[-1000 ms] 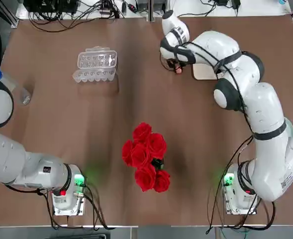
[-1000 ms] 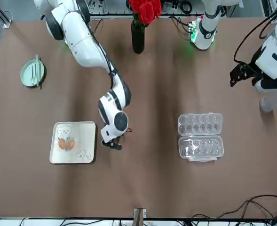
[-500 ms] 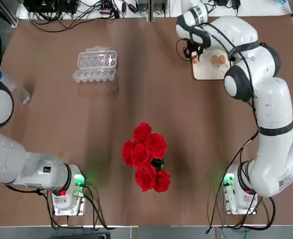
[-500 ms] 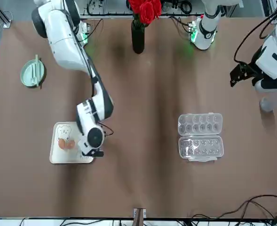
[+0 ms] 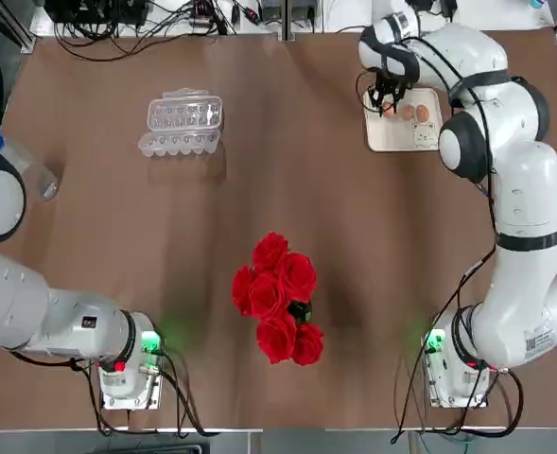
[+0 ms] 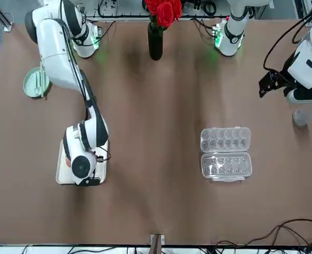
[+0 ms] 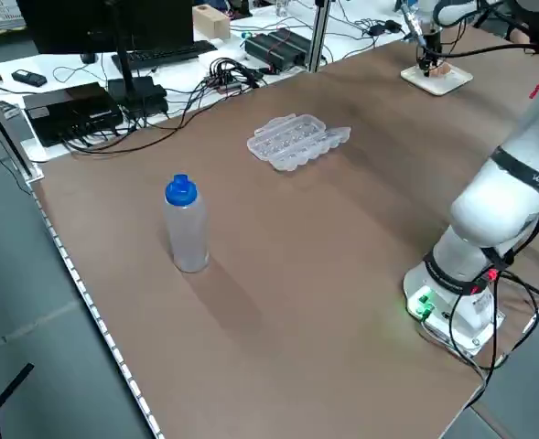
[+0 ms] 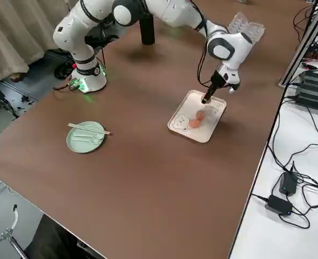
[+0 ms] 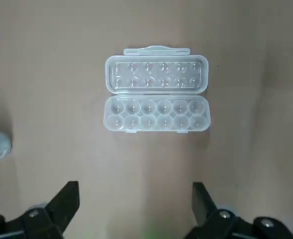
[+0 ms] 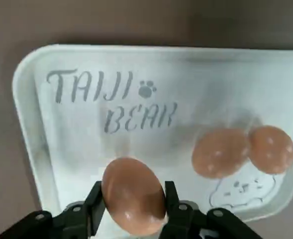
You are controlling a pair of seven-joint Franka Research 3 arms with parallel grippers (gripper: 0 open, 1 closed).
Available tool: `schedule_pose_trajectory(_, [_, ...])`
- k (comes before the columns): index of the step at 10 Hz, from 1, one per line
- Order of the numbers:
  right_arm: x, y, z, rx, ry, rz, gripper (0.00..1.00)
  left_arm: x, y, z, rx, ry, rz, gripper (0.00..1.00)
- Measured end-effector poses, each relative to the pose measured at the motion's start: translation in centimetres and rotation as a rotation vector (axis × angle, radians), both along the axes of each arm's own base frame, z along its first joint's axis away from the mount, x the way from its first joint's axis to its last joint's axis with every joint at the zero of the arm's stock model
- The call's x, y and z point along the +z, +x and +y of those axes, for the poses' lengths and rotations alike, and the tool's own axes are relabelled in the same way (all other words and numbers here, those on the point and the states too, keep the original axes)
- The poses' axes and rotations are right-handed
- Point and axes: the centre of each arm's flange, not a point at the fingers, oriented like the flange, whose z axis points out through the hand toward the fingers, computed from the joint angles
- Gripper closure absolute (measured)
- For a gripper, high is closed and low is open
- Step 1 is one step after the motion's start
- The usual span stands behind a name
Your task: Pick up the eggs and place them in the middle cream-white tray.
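The cream-white tray (image 10: 61,124) lies at the table's far right (image 5: 391,140), with a bear drawing and faint text on it. Two light-brown eggs (image 10: 220,152) (image 10: 271,149) rest side by side on it near the bear. My right gripper (image 10: 133,209) hangs just above the tray, shut on a third egg (image 10: 133,195). From the right side, that gripper (image 8: 206,99) stands over the tray's far half, beside the lying eggs (image 8: 200,115). My left gripper (image 9: 134,199) is open, held high over the table's left side with nothing between its fingers.
An open clear plastic egg carton (image 5: 179,123) sits at the far left. A vase of red roses (image 5: 278,298) stands mid-table. A bottle with a blue cap (image 7: 187,224) is by the left edge. A pale green plate with chopsticks (image 8: 86,136) lies near the right edge.
My right gripper has carried the egg to the right, from the bare table beside the tray to above the tray. The left arm has stayed still.
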Motion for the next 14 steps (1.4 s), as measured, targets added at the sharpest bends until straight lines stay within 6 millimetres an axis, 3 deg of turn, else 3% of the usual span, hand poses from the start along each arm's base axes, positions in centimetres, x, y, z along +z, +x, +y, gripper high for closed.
schedule_pose_trajectory(8, [-1.9, 0.0, 0.7, 0.038, -0.004, -0.037, 0.45, 0.0, 0.0, -0.1, -0.001, 0.000, 0.000, 0.00])
schedule_pose_trajectory(12, [-2.2, 0.1, 0.6, 0.050, -0.015, -0.045, 0.20, 0.0, 0.0, -0.1, -0.001, 0.000, 0.000, 0.00])
schedule_pose_trajectory(13, [-2.4, 0.0, 0.7, 0.053, -0.016, -0.044, 0.06, 0.0, 0.0, -0.1, -0.001, 0.000, 0.000, 0.00])
schedule_pose_trajectory(14, [-2.4, 0.0, 0.9, 0.056, -0.016, -0.044, 0.00, 0.0, 0.0, -0.1, -0.001, 0.000, -0.001, 0.00])
